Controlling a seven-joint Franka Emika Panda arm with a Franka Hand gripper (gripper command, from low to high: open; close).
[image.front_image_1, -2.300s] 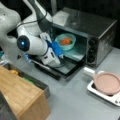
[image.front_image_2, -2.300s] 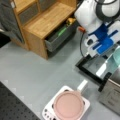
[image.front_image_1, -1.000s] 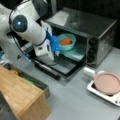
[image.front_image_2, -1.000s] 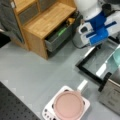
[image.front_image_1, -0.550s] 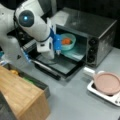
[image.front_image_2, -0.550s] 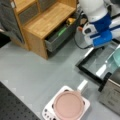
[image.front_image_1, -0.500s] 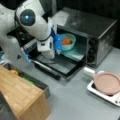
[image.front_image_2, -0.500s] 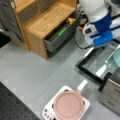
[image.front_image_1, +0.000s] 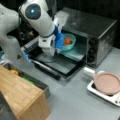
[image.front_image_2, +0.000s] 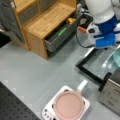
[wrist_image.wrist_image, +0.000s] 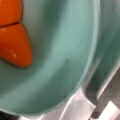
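A teal bowl (image.front_image_1: 70, 43) holding orange food (image.front_image_1: 67, 40) sits inside the open toaster oven (image.front_image_1: 100, 32). My gripper (image.front_image_1: 60, 42), with its blue wrist block, is at the bowl's near rim, above the lowered glass door (image.front_image_1: 57, 62). In a front view the gripper (image.front_image_2: 106, 41) hangs over the door (image.front_image_2: 97, 65), with the bowl's edge (image.front_image_2: 117, 56) at the right border. The wrist view is filled by the bowl (wrist_image.wrist_image: 62, 62) and two orange pieces (wrist_image.wrist_image: 12, 42). A metal finger (wrist_image.wrist_image: 75, 107) lies just under the bowl's rim.
A pink pan (image.front_image_1: 107, 83) rests on a white hob (image.front_image_2: 48, 110) in front of the oven. A wooden cabinet (image.front_image_2: 42, 22) stands to the side with an open grey drawer (image.front_image_2: 62, 33) holding small items. Its top (image.front_image_1: 17, 92) is close to the arm.
Over the last two seconds the arm rose a little and turned the gripper, which was already beside the bowl above the door. In the last half second it barely moves.
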